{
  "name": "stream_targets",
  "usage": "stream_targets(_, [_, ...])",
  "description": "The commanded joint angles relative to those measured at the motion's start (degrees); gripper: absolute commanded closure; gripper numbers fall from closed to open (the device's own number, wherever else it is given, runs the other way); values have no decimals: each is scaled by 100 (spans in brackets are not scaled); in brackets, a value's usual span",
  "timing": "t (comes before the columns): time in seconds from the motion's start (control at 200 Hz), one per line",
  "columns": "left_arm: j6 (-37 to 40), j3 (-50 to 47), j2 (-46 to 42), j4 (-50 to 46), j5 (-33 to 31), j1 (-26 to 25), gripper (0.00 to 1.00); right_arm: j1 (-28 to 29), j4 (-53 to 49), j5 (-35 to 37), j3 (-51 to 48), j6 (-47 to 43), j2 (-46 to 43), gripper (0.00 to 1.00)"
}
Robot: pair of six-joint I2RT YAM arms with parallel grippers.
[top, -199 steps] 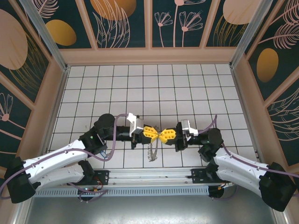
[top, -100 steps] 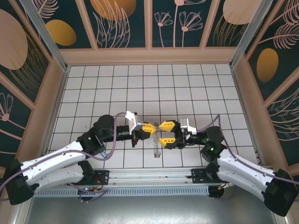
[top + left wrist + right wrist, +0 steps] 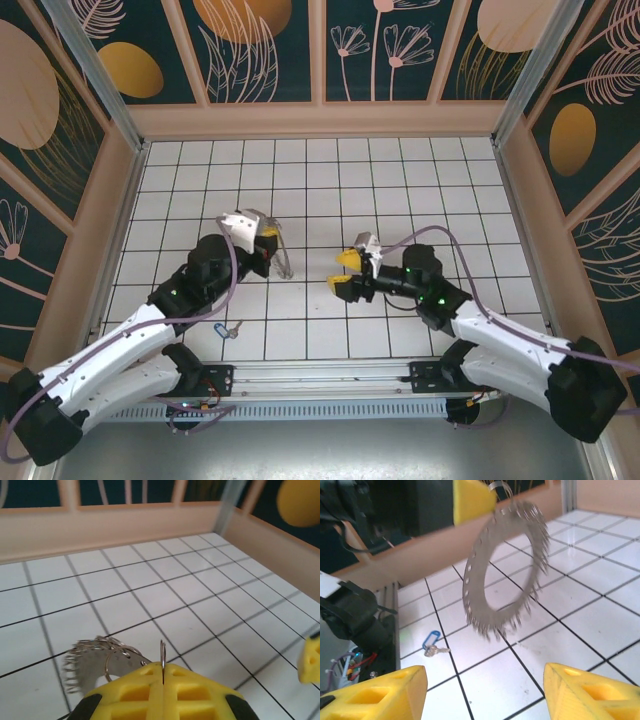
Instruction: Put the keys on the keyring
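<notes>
Left hand (image 3: 163, 672) pinches keyring (image 3: 502, 570) aloft; right hand (image 3: 345, 273) spread, apart; key (image 3: 226, 329) near front edge.

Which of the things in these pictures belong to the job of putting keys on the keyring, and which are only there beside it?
Of the job: keyring, hanging from the shut left gripper; blue-headed key, lying on the tiled floor; open right gripper, holding nothing.

Not of the job: tiled floor; patterned walls; metal rail at the arms' bases.

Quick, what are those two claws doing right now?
Left gripper: closed, holding the keyring.
Right gripper: open, holding nothing.
</notes>
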Motion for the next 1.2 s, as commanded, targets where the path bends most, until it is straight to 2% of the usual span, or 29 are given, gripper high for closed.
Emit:
stream_targets(0.0, [-314, 10, 7, 105, -67, 416, 100, 197, -93, 158, 414, -182, 583, 38])
stream_targets(0.16, [-391, 116, 275, 9, 318, 1287, 100, 724, 319, 301, 624, -539, 1543, 38])
stream_targets(0.285, [-472, 219, 351, -11, 635, 1970, 100, 1178, 583, 327, 950, -1170, 2391, 36])
stream_targets(0.46, [-477, 381, 463, -113, 1023, 2719, 100, 1544, 1114, -206, 1647, -1547, 3634, 36])
stream_targets(0.681, [-519, 402, 413, -251, 1086, 3125, 100, 2026, 1747, -117, 2430, -1561, 4945, 36])
stream_targets(0.826, [-487, 513, 361, -414, 1099, 3184, 100, 2209, 2374, -54, 2675, -1451, 5566, 36])
stream_targets(1.021, [-381, 747, 402, -553, 1201, 3185, 100, 2489, 2336, 308, 3256, -1432, 6253, 37])
stream_targets(1.196, [-371, 806, 405, -589, 1325, 3185, 100, 2605, 2155, 505, 3471, -1430, 6456, 38])
